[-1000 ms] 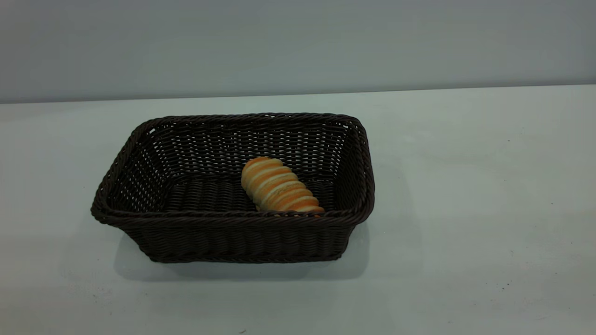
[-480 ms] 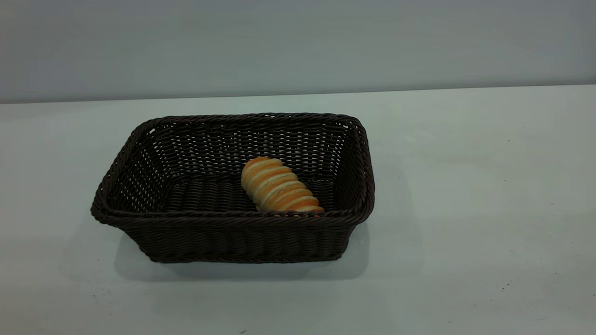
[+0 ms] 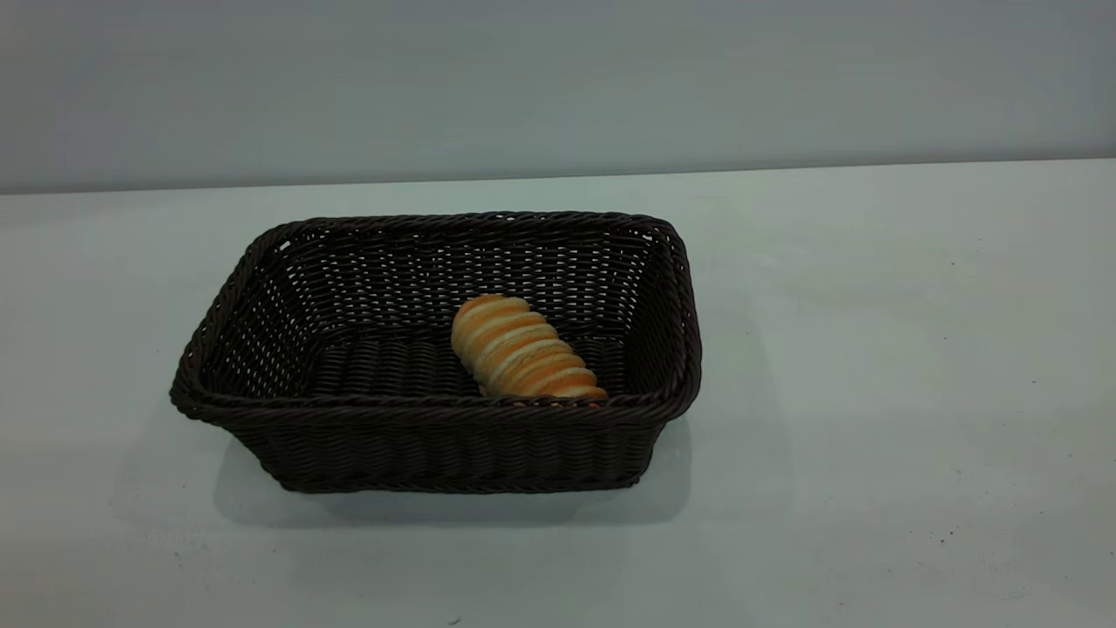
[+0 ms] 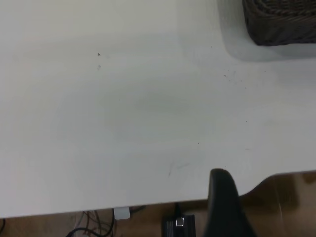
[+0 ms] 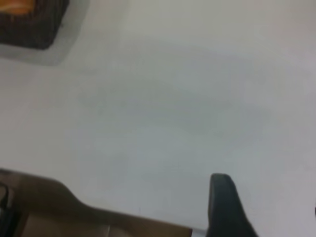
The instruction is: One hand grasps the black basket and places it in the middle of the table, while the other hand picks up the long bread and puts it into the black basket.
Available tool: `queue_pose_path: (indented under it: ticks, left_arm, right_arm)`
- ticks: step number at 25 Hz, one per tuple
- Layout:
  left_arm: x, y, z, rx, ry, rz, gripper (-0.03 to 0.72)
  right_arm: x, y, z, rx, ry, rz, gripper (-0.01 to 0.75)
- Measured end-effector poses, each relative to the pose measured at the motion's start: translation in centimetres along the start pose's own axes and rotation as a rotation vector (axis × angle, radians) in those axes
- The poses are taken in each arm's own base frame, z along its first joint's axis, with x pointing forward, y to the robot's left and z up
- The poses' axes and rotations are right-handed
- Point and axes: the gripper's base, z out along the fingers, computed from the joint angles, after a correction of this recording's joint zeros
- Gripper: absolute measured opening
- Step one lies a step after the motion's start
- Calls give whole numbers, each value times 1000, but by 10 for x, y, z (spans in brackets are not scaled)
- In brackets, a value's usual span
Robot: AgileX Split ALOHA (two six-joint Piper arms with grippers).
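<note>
The black basket [image 3: 436,436] stands on the white table [image 3: 872,349], near the middle, a little to the left. The long bread [image 3: 519,349] lies inside it, slanted, on the right part of its floor against the near wall. Neither arm shows in the exterior view. In the left wrist view my left gripper [image 4: 269,197] hangs over the table's edge, one dark finger [image 4: 223,202] showing, with a basket corner [image 4: 279,22] far off. My right gripper [image 5: 269,197] is likewise over the table's edge, empty, far from the basket [image 5: 29,27] and the bread [image 5: 15,5].
A grey wall runs behind the table. Bare white tabletop lies all round the basket. In the left wrist view, brown floor, cables and a small dark box [image 4: 178,227] lie past the table's edge. Brown floor [image 5: 44,207] also shows in the right wrist view.
</note>
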Motion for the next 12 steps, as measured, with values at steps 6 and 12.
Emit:
queue_pose_path:
  ticks: [6,12]
  left_arm:
    - [5,0,-5,-14,-53,-17,517]
    - [17,0,-14,-16,-156,-21,517]
  right_arm:
    - [5,-1,-7,98,-52,85,410]
    - [5,-1,-7,125,-52,107,410]
